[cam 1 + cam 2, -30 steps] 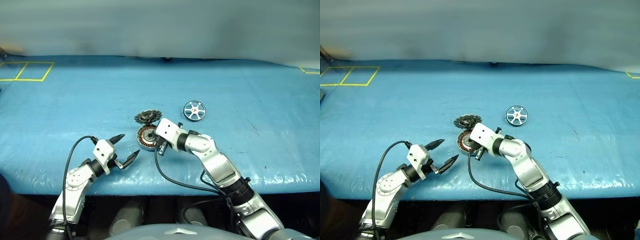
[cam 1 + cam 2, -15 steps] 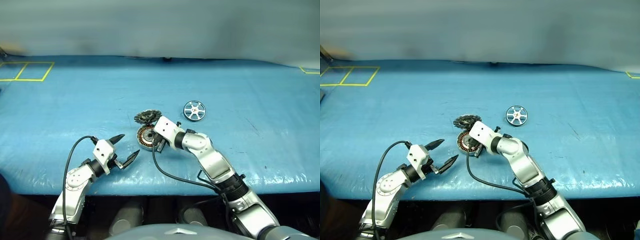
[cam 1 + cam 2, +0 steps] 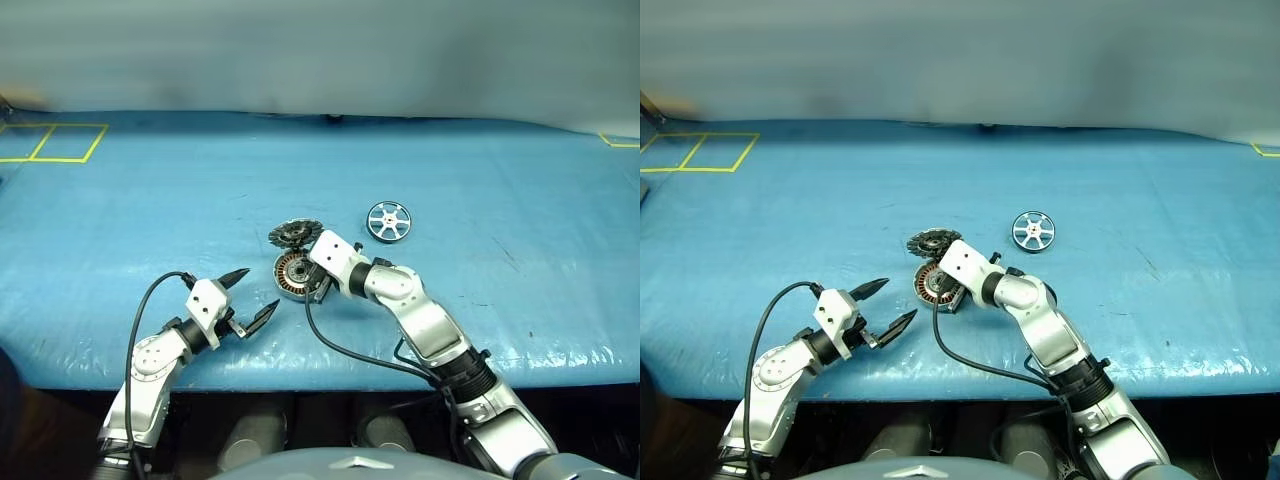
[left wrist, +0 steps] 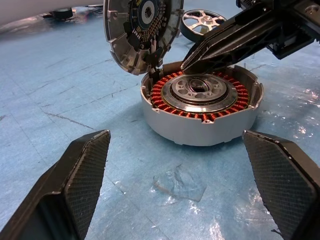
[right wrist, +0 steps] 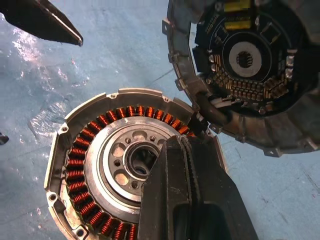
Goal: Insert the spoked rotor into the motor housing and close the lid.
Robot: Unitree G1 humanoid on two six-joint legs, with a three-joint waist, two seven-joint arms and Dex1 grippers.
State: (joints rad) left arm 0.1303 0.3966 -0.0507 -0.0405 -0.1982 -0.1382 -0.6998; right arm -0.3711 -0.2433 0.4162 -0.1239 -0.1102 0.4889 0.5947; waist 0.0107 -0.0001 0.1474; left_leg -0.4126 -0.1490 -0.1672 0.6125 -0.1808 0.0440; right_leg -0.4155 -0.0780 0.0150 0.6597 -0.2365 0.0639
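Fingertips of the right gripper [image 5: 187, 150] are hidden in the head views behind its own white wrist body, and much of the motor housing [image 3: 291, 274] is covered there by the same wrist; the housing is seen plainly in the wrist views, with its ring of copper windings and silver centre hub exposed. The right gripper's two black fingers are pressed together with nothing held between them, and their tips are poised over the housing's windings beside the hub, close to the joint where the lid [image 4: 142, 30] is attached; whether the tips touch the metal cannot be made out. The lid is swung open and stands tilted at the housing's far rim, its dark toothed inner face turned toward the housing. The spoked rotor [image 3: 388, 220] lies flat on the blue table cover [image 3: 520, 180], farther back and to the right of the housing, well apart from both grippers; in the left wrist view it is partly cut off behind the lid and the right gripper's fingers. The left gripper [image 3: 257, 296] is spread wide and empty, set near the housing on its left and pointed toward it, not touching it.
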